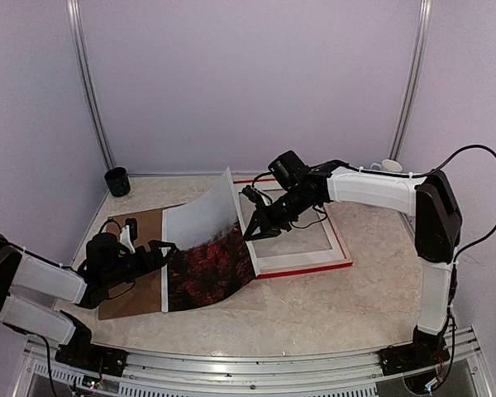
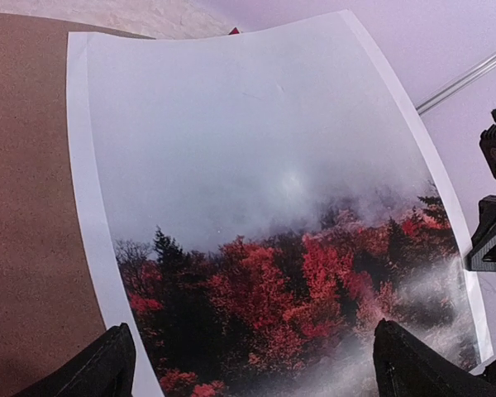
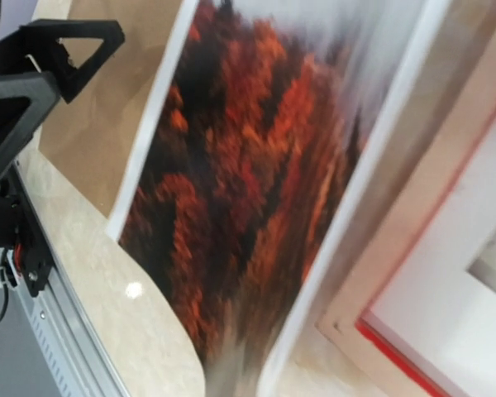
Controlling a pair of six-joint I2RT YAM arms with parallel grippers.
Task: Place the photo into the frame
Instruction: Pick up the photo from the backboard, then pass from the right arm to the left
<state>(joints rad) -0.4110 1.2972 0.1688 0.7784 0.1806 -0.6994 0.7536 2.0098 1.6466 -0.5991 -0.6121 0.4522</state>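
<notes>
Over marbled table (image 1: 314, 306), pinches photo (image 1: 207, 248) by right edge with right gripper (image 1: 260, 225), curling it up beside frame (image 1: 304, 266) at right, seemingly to swing it over, with left gripper (image 1: 157, 248) gaping at its left.

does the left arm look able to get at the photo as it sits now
Probably yes. The left pincer hangs open right at the photo's edge, over the brown board, with nothing between them. The right pincer grips the opposite, raised edge, clear of that side.
</notes>
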